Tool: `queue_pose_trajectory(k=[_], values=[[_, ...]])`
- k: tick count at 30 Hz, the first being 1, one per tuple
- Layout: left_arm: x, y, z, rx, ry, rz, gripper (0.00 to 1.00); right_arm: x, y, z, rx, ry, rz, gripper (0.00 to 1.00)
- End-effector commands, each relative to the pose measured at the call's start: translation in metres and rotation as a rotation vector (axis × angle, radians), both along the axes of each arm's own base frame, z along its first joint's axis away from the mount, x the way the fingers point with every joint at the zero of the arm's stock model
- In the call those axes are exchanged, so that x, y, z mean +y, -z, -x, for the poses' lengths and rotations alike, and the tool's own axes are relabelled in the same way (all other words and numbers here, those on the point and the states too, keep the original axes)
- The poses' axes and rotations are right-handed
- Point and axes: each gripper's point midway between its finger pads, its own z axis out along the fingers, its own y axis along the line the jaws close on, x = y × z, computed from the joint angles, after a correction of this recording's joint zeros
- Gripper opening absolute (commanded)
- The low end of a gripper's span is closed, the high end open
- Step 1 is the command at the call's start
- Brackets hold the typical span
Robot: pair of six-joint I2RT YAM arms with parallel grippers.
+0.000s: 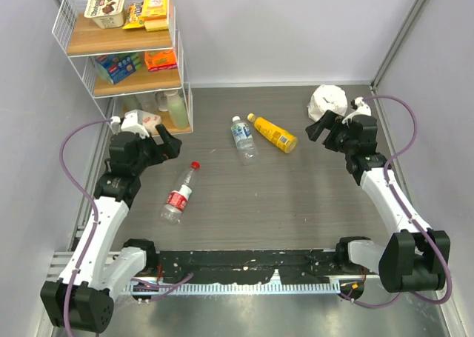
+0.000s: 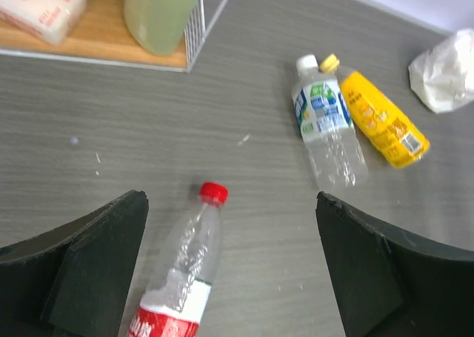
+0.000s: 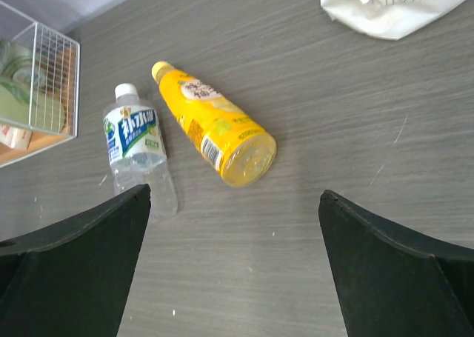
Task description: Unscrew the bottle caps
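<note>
Left fingers [image 2: 89, 270] are wide apart, and the red-label bottle [image 2: 181, 278] lies flat right between them in the wrist view. Its long axis runs near-left to far-right, with the red cap [image 2: 214, 192] aimed at the far edge, so the left arm's clearly closer. Right fingers [image 3: 74, 270] are spread too. The yellow bottle [image 3: 218, 129] and blue-white bottle [image 3: 137, 148] lie ahead of them, side by side on the counter [image 1: 311, 204] toward its far edge. Yellow cap [image 3: 158, 69] and white cap [image 3: 126, 91] point away too. All three look screwed on.
</note>
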Motion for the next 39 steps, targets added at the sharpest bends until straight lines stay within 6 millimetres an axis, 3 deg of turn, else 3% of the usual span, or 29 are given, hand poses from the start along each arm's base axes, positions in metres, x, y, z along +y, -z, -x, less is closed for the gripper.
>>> queue_pose_trajectory(k=[1, 11, 18, 30, 39], values=[[-0.008, 0.006, 0.022, 0.096, 0.052, 0.018, 1.0, 0.007, -0.03, 0.007, -0.061, -0.049, -0.003, 1.0], [-0.002, 0.067, 0.055, 0.445, 0.033, -0.015, 1.0, 0.015, -0.026, 0.01, -0.046, -0.087, -0.036, 1.0], [0.005, 0.092, 0.061, 0.532, -0.022, -0.077, 1.0, 0.018, -0.019, 0.009, -0.026, -0.099, -0.048, 1.0], [-0.033, 0.144, 0.073, 0.679, 0.093, -0.251, 1.0, 0.034, -0.003, 0.009, 0.023, -0.16, -0.054, 1.0], [-0.075, 0.185, 0.101, 0.764, 0.239, -0.286, 0.84, 0.047, 0.0, 0.009, 0.05, -0.205, -0.06, 1.0]])
